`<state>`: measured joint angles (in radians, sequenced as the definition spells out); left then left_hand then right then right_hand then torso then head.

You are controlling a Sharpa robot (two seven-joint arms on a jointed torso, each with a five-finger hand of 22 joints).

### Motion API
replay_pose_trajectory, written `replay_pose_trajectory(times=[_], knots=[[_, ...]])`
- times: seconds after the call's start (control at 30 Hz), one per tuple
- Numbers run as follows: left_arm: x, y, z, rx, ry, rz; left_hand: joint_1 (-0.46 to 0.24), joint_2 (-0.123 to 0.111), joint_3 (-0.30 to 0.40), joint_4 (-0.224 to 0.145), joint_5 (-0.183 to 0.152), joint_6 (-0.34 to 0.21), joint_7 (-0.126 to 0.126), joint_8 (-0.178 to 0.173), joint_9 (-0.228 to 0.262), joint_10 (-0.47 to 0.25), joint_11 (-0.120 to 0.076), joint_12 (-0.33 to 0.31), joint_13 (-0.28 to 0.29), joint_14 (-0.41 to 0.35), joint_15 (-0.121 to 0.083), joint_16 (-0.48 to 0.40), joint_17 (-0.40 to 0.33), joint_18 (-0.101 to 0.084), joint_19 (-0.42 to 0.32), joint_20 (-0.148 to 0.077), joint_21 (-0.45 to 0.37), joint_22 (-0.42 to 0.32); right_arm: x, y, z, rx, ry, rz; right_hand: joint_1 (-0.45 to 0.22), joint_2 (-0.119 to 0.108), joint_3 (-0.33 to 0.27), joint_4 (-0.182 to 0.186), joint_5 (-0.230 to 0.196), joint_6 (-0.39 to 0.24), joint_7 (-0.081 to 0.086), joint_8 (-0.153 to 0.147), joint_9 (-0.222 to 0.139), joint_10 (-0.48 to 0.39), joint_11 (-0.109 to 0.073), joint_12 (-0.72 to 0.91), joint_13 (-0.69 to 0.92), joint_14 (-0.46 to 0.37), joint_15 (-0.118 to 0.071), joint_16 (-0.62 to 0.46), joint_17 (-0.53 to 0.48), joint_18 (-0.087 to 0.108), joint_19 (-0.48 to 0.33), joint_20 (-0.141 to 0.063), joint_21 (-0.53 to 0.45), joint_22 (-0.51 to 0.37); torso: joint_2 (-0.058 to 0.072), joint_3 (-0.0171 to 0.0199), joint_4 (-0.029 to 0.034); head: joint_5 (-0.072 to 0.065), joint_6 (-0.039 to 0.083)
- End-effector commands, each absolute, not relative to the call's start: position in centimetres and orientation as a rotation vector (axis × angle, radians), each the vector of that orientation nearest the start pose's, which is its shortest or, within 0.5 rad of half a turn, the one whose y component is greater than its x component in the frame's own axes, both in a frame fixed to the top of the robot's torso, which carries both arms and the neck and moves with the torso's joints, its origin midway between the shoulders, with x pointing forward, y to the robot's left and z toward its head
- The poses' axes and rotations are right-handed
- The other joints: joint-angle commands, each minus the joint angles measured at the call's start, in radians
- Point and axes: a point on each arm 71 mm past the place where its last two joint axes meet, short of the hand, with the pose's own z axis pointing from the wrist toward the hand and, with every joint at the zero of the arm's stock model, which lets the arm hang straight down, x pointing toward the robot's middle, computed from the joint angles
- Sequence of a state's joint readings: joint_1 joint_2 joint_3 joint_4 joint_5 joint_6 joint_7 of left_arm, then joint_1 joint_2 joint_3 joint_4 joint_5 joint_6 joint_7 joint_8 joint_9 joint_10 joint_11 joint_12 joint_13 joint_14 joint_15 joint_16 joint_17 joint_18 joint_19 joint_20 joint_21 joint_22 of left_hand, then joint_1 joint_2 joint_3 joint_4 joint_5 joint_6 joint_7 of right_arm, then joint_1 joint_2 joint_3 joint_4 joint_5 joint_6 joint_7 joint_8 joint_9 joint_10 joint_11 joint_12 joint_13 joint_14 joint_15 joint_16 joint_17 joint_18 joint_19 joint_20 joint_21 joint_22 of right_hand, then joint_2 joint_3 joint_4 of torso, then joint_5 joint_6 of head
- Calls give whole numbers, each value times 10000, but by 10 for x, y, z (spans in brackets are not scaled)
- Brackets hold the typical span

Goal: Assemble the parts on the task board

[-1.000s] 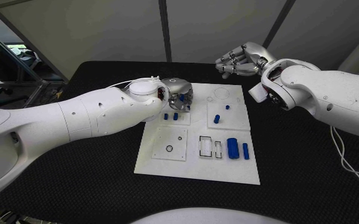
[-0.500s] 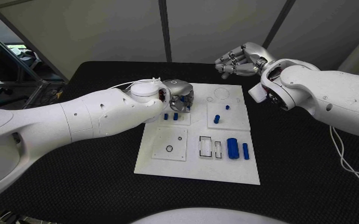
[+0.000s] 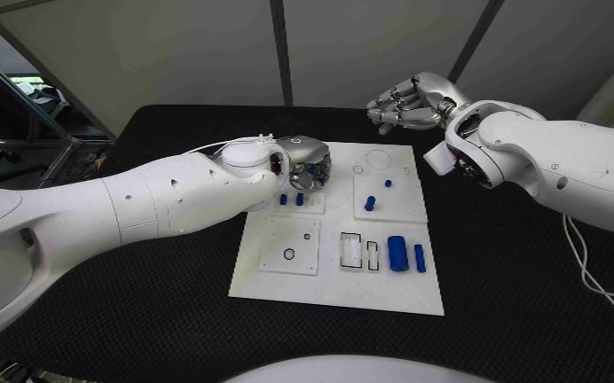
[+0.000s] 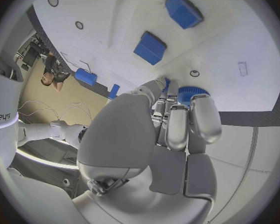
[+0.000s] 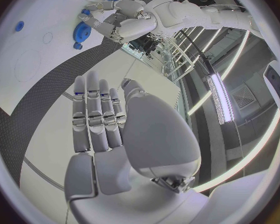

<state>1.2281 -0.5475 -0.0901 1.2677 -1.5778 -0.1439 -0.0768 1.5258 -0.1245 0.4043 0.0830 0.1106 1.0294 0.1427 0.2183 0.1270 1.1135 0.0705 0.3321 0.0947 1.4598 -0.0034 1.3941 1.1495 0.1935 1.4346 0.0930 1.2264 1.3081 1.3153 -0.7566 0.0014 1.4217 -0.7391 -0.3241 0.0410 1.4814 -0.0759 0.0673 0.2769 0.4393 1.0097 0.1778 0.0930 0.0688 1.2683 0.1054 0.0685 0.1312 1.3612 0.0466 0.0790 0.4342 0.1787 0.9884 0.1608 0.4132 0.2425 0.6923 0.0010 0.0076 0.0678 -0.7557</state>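
White was the task board (image 3: 335, 287), lying flat in the middle of the black table (image 3: 153, 312). My left hand (image 3: 303, 163) was low over the far left part of the board. Its fingers (image 4: 177, 127) were curled down around a small blue piece, beside a blue gear (image 4: 191, 94) with little teeth on its rim. The fingertips were right on the small piece, but I could not tell if they really held it or only touched it.

Just beside that hand, two small blue parts (image 3: 292, 199) stood next to each other on the board. They showed as two blue blocks (image 4: 167, 29) from my left wrist. Near the middle of the board stood a blue peg (image 3: 370, 204), with a tiny blue piece (image 3: 389, 182) a bit past it. Toward the near right side lay a thick blue cylinder (image 3: 398, 253) and a thin blue bar (image 3: 420, 258), side by side. An open slot (image 3: 350, 250) sat just beside them.

My right hand (image 3: 411, 102) was up in the air past the far edge of the board, well apart from the parts. It held nothing, and its fingers (image 5: 96, 113) were bent in a little, close together.
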Motion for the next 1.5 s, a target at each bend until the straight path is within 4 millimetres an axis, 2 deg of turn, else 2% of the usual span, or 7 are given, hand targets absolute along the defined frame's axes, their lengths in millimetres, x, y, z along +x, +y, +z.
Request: replay_pose_trajectory(times=[0.03, 0.33, 0.63, 0.9, 1.2, 1.37, 1.5], knots=[[514, 115, -213, 4455, 17703, -6330, 30, -49, 314, -151, -31, 108, 27, -134, -28, 139, 46, -214, -3, 89, -10, 33, -39, -1188, 68, 11, 72, 316, 528, -188, -118, 4256, 16004, 10992, 81, -45, 57, -5, 35, -13, 9, 40, 9, -31, -21, -18, -9, 6, 4, -52, -13, 40, -7, 58, -49, -8, -2, -1, 16, 4, 6], [511, 123, -207, 3938, 17379, -6751, -264, -207, 669, -364, -3, 152, 130, -357, -89, 230, 122, -568, 0, 72, 50, 50, -95, -1187, 39, 49, 94, 381, 529, -189, -118, 4268, 15992, 10971, 84, -51, 74, -6, 53, -11, 8, 43, 10, -28, -22, -17, -13, 10, 2, -55, -14, 41, -3, 56, -51, -10, -11, -3, 19, 7, 23], [513, 129, -183, 3318, 16637, -7156, -351, -227, 764, -418, 28, 204, 151, -396, -94, 283, 127, -643, 15, 86, 64, 84, -51, -1196, 52, 59, 145, 429, 529, -190, -118, 4288, 15968, 10938, 82, -55, 91, -4, 72, -10, 8, 45, 10, -25, -22, -15, -18, 14, 1, -58, -15, 41, 1, 55, -54, -11, -1, -5, 19, 39, 71], [509, 140, -168, 3069, 16434, -7223, -442, -257, 803, -444, 24, 254, 148, -418, -94, 339, 125, -688, 32, 100, 65, 108, -26, -1201, 61, 65, 175, 460, 529, -192, -119, 4305, 15970, 10914, 82, -56, 109, -2, 89, -8, 7, 48, 10, -21, -22, -14, -22, 18, 0, -61, -16, 41, 6, 54, -56, -12, 2, -4, 18, 56, 59], [508, 167, -170, 2578, 17139, -6818, -589, -304, 822, -441, 16, 280, 144, -461, -101, 372, 124, -757, 47, 99, 67, 113, -45, -1197, 53, 72, 161, 462, 530, -194, -119, 4330, 15969, 10877, 82, -56, 109, -2, 89, -8, 7, 48, 10, -21, -22, -14, -22, 18, 0, -61, -16, 41, 6, 54, -56, -12, -1, 2, 24, 90, 37], [504, 180, -181, 2330, 17523, -6624, -616, -311, 825, -440, 15, 288, 140, -468, -102, 383, 121, -769, 51, 99, 66, 116, -46, -1196, 52, 73, 157, 462, 529, -194, -119, 4334, 15974, 10876, 82, -56, 109, -2, 89, -8, 7, 48, 10, -21, -22, -14, -22, 18, 0, -61, -16, 41, 6, 54, -56, -12, -11, 6, 26, 95, 43], [502, 185, -191, 2190, 17727, -6543, -635, -316, 827, -439, 13, 293, 137, -472, -102, 389, 120, -778, 54, 99, 66, 116, -48, -1197, 54, 73, 164, 468, 529, -194, -119, 4341, 15974, 10869, 82, -56, 109, -2, 89, -8, 7, 48, 10, -21, -22, -14, -22, 18, 0, -61, -16, 41, 6, 54, -56, -12, -3, -7, 8, 109, 60]])
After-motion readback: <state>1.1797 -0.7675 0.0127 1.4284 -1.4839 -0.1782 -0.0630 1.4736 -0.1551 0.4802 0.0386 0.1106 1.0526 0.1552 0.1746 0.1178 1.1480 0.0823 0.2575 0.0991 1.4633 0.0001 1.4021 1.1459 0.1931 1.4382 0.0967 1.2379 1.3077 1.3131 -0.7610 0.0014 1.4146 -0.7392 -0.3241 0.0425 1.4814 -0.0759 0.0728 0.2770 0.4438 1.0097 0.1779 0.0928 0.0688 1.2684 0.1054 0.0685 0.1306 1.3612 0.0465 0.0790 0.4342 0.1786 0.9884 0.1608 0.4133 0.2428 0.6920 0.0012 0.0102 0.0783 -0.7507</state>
